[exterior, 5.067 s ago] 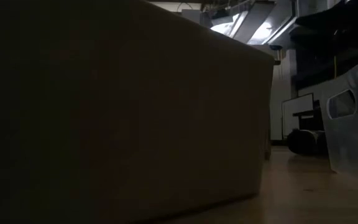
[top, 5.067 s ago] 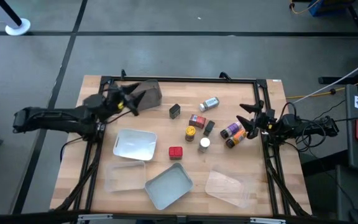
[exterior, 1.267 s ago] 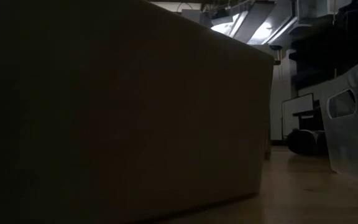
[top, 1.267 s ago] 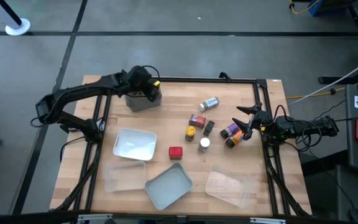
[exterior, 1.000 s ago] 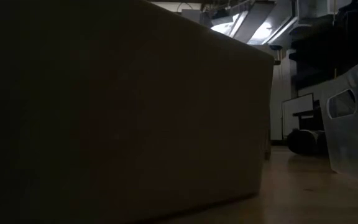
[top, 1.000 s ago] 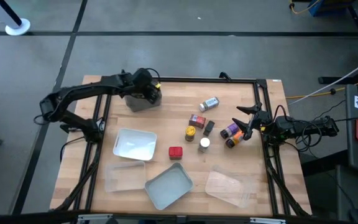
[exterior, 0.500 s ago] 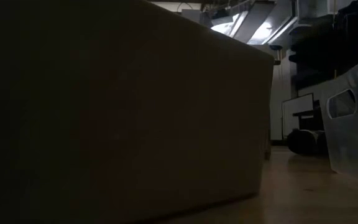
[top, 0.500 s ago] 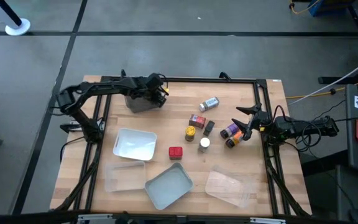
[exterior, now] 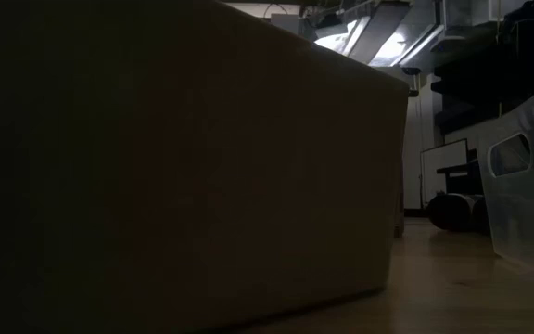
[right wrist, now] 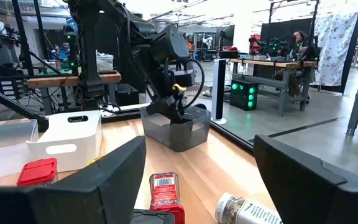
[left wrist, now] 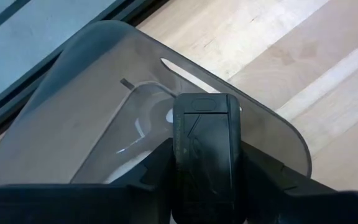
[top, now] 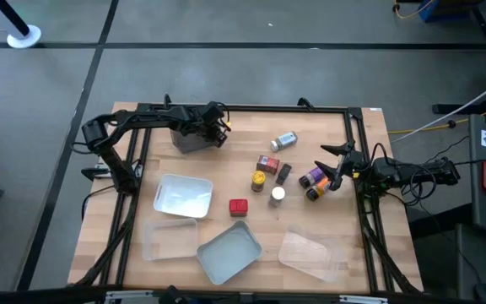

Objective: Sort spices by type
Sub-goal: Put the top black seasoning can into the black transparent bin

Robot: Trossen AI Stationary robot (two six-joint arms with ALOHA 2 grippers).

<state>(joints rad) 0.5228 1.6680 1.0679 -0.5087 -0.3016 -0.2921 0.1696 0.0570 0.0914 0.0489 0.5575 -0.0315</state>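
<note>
at the far left corner of the desk (top: 327, 203), the left claw (top: 218, 128) now sits at the rim of the grey bin (top: 191, 137), having swung there from out left; it is clenched on a black spice box (left wrist: 204, 149), poised above the bin. the right claw (top: 337, 169) stays released beside the dark jars (top: 315, 181). the drop looks imminent; most spices (top: 268, 165) still lie unsorted mid-desk.
</note>
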